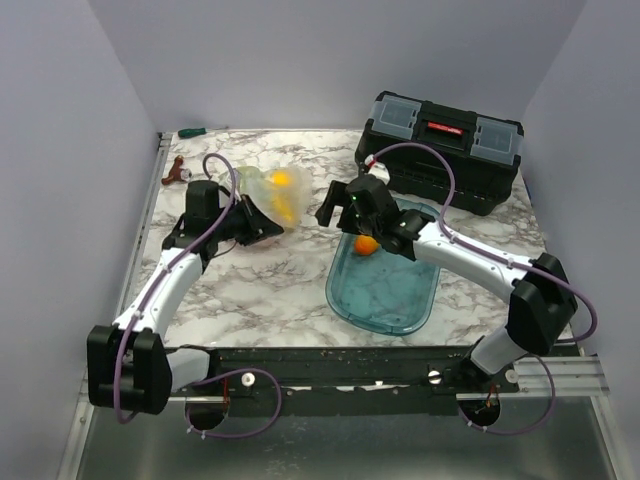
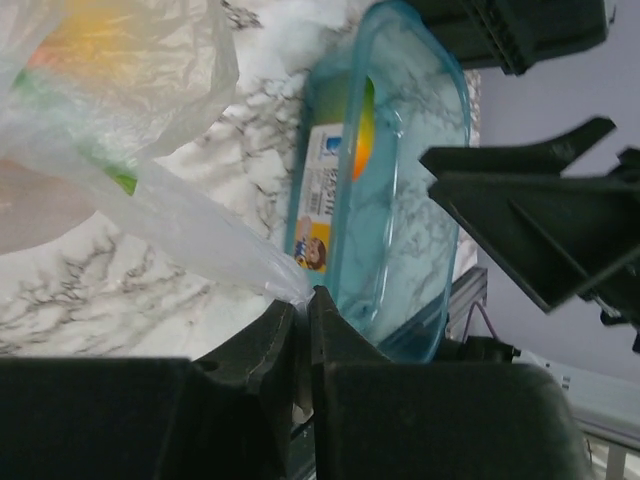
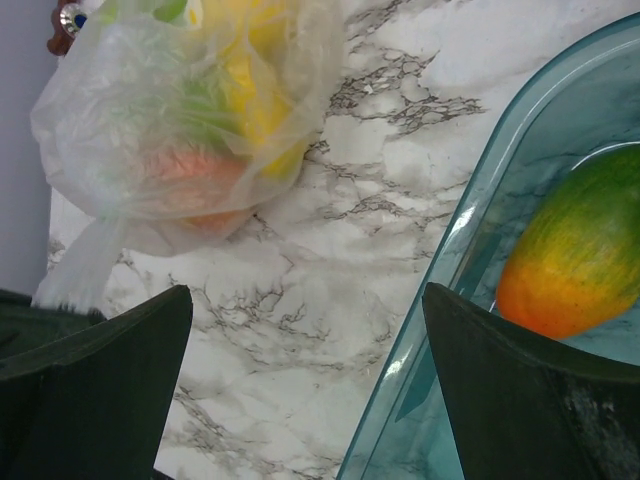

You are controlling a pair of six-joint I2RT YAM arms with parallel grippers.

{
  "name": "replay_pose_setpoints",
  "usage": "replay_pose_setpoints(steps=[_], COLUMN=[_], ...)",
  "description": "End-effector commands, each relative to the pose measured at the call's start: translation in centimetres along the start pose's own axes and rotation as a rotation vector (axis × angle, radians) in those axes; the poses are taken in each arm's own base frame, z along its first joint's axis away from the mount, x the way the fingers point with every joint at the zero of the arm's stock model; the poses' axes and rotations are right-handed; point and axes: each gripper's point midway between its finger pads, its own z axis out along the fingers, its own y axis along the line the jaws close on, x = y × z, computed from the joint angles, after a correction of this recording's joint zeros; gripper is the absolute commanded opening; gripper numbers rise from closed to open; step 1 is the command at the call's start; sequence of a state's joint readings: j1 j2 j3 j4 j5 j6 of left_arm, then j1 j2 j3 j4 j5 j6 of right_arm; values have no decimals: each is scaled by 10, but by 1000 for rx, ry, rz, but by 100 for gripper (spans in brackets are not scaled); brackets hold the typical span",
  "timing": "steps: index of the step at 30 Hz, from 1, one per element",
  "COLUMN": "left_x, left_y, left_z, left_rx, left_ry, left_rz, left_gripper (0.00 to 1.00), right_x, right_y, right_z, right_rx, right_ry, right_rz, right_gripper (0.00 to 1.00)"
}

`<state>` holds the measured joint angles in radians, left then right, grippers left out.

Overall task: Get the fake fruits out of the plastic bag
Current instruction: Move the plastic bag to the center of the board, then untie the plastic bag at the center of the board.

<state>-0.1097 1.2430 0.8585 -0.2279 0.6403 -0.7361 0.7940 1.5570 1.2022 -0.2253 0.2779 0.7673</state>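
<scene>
The plastic bag (image 1: 268,196) lies on the marble table at the back left, with yellow, orange and green fake fruits (image 3: 215,120) showing dimly through its film. My left gripper (image 2: 302,305) is shut on a drawn-out corner of the bag (image 2: 150,190), just off the tray's left rim. One orange-and-green fake fruit (image 3: 580,258) lies in the blue-tinted tray (image 3: 455,250). My right gripper (image 3: 305,385) hangs open over the bare marble between bag and tray, with nothing between its fingers (image 3: 530,395). In the top view the right gripper (image 1: 330,205) sits just right of the bag.
The blue-tinted oval tray (image 1: 385,300) runs from the table's middle toward the near edge. A black toolbox (image 1: 445,140) stands at the back right. A green-handled screwdriver (image 1: 192,131) and a small brown object (image 1: 176,172) lie at the back left.
</scene>
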Motion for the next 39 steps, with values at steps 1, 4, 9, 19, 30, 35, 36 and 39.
replay_pose_setpoints(steps=[1,4,9,19,30,35,36,39], left_x=[26,50,67,11,-65,-63,-60,-51], left_y=[-27,-27,-25,-21,17,48,52,66], left_z=[-7,-9,-29,-85,-72,-56,-53,-47], left_rx=[95,111,94,-226,-567,-651,-658,-666], left_ry=[20,78,76,-150,-153,-86,-77,-54], left_rz=[30,39,109,355,397,425,430,431], left_gripper=[9,11,39,86,85,83,83,80], right_x=[3,10,17,30,89,105,106,111], right_y=[16,23,34,74,102,97,95,91], right_z=[6,8,5,2,20,20,19,18], right_rx=[-57,-103,-189,-353,-350,-325,-319,-326], right_ry=[31,53,76,136,286,299,301,304], right_rz=[-3,-15,-45,-92,-146,-168,-169,-171], right_gripper=[100,100,100,100,80,69,66,36])
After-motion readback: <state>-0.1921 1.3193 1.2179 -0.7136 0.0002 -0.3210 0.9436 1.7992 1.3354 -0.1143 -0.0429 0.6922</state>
